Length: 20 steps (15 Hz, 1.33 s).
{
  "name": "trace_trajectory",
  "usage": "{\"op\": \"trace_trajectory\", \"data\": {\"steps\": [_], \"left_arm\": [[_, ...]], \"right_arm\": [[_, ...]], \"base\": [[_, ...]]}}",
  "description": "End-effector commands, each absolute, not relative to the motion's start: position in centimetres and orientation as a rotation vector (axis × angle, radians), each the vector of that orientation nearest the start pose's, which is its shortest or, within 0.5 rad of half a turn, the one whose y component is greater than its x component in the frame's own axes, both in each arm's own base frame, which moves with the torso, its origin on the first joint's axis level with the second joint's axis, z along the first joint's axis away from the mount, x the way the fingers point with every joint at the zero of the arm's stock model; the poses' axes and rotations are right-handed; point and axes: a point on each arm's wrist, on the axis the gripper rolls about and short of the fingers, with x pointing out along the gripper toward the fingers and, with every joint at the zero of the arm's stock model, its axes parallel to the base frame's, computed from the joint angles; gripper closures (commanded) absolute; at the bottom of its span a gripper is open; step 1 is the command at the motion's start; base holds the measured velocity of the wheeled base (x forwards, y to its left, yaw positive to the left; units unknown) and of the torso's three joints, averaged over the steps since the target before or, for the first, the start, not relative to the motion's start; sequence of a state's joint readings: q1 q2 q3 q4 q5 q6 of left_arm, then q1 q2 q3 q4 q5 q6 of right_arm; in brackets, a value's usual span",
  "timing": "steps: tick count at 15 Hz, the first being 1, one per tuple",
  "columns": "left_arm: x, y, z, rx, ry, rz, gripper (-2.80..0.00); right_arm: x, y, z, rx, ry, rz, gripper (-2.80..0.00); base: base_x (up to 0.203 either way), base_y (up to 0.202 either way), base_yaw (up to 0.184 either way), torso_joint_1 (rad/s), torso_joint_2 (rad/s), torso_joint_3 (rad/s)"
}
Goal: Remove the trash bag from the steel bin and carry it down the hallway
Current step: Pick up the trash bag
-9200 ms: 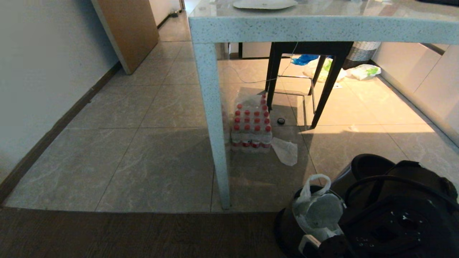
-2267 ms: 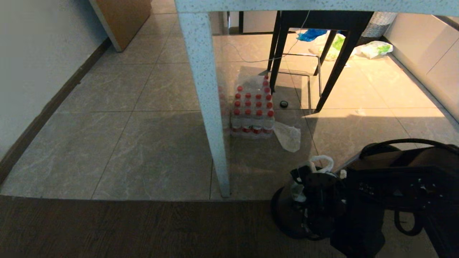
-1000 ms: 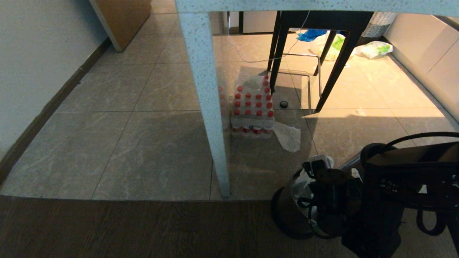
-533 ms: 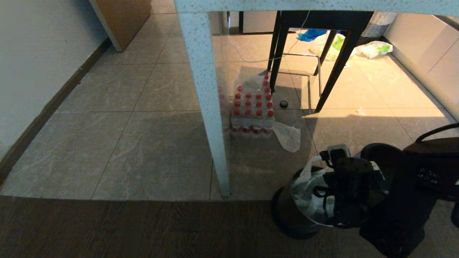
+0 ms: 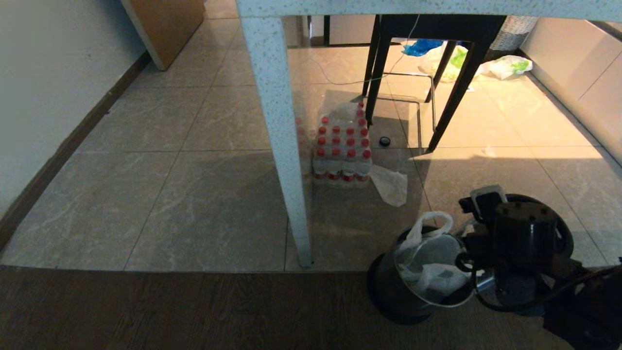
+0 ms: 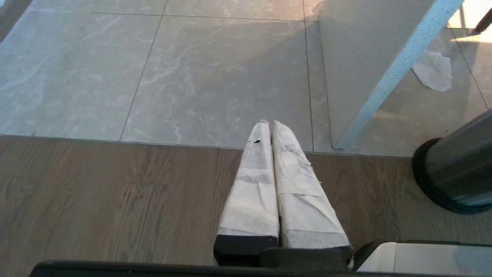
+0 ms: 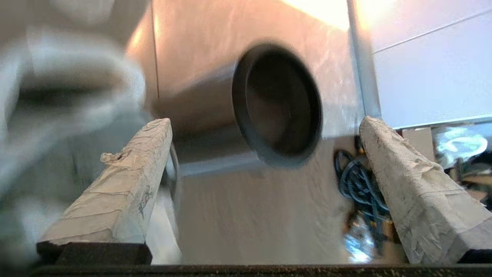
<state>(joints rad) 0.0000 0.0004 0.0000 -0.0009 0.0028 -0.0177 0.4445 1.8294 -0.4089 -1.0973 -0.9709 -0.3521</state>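
The right arm has swung off the bin's mouth toward the robot's right since half a second ago, so the trash bag (image 5: 430, 260), then half hidden under the wrist, now shows whole. It sits inside the steel bin (image 5: 388, 291), on the wood-look floor by the pale table leg (image 5: 286, 160), with one loop handle (image 5: 435, 224) standing above the rim on the far side.

The step in hand looks like the approach for the grasp: nothing is lifted and the bag lies slack in the bin. The right gripper (image 7: 265, 127) has its taped fingers (image 7: 127, 192) spread as wide as they go, with nothing between them. In the right wrist view a second dark cylinder (image 7: 276, 104) sits between the fingers, well beyond them, while the bag is only a blur off to one side, so the aim seems to be off the handle, though that view is too smeared to be sure.

The next move calls for bringing the open fingers back over the raised loop, lowering around it and closing on the thin plastic before pulling straight up.

The left gripper (image 6: 269, 127) hangs parked above the floor, fingers pressed together and empty, with the bin's base just beside it.
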Motion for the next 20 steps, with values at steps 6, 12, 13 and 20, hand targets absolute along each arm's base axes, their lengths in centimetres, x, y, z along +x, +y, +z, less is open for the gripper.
{"op": "trace_trajectory", "data": {"steps": [6, 12, 13, 20], "left_arm": [[-2.3, 0.0, 7.6, -0.018, -0.003, 0.003, 0.00], [-2.3, 0.0, 7.6, -0.018, -0.003, 0.003, 0.00], [-2.3, 0.0, 7.6, -0.018, -0.003, 0.003, 0.00], [-2.3, 0.0, 7.6, -0.018, -0.003, 0.003, 0.00]], "right_arm": [[16.2, 6.2, 10.1, -0.585, 0.858, -0.164, -2.80], [14.8, 6.5, 7.8, -0.568, 1.003, 0.064, -2.80], [15.1, 6.8, 7.4, -0.609, 1.021, 0.089, -2.80], [20.2, 9.3, 5.6, -1.132, 0.765, 0.252, -2.80]], "base": [[0.000, 0.000, 0.000, 0.000, 0.00, 0.000], [0.000, 0.000, 0.000, 0.000, 0.00, 0.000], [0.000, 0.000, 0.000, 0.000, 0.00, 0.000], [0.000, 0.000, 0.000, 0.000, 0.00, 0.000]]}}
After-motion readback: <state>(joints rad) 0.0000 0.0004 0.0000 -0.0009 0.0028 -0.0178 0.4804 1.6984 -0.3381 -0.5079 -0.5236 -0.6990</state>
